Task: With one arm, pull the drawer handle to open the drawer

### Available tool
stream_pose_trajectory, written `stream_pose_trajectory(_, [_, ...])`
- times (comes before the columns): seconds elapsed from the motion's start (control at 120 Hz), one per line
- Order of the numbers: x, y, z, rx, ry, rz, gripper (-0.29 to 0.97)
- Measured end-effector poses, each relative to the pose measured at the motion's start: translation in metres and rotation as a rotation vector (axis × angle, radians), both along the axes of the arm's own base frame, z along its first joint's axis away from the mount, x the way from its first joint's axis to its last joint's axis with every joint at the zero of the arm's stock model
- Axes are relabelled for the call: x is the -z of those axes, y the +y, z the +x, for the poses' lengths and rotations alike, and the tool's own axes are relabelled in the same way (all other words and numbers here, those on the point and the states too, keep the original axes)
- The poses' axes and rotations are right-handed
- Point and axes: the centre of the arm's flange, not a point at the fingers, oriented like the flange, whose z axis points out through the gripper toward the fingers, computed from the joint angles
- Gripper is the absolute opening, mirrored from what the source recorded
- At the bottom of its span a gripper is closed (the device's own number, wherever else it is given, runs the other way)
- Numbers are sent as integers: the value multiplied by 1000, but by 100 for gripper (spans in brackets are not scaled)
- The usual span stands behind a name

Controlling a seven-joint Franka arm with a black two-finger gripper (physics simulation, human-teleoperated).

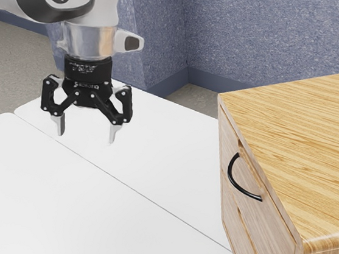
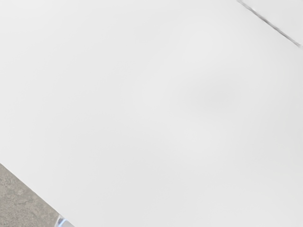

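Fingers (image 1: 87, 133) spread over table (image 1: 154, 156), far from handle (image 1: 229, 172); lettering unreadable.

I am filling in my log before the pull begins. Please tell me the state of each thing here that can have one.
claw: open, empty, above the white table, well apart from the handle.
drawer: shut, in the wooden cabinet.
handle: free, nothing touches it.
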Motion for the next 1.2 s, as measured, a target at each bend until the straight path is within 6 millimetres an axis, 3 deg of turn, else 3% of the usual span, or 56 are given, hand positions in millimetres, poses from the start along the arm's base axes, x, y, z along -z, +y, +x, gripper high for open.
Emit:
stream_pose_trajectory(0.217, [-11,1,16,-212,-151,28,68])
stream_pose_trajectory(0.367, [-91,-10,-5,-318,-324,14,68])
stream_pose_trajectory(0.458, [-108,-47,-21,-345,-348,9,67])
stream_pose_trajectory(0.517, [-110,-68,-27,-355,-346,1,67])
stream_pose_trajectory(0.65, [-110,-88,-36,-420,-356,-13,67])
stream_pose_trajectory(0.817, [-108,-88,-58,-555,-375,-50,67])
stream_pose_trajectory(1.017, [-96,-88,-53,-596,-353,-83,67])
stream_pose_trajectory(1.2, [-76,-104,-51,-601,-341,-60,67])
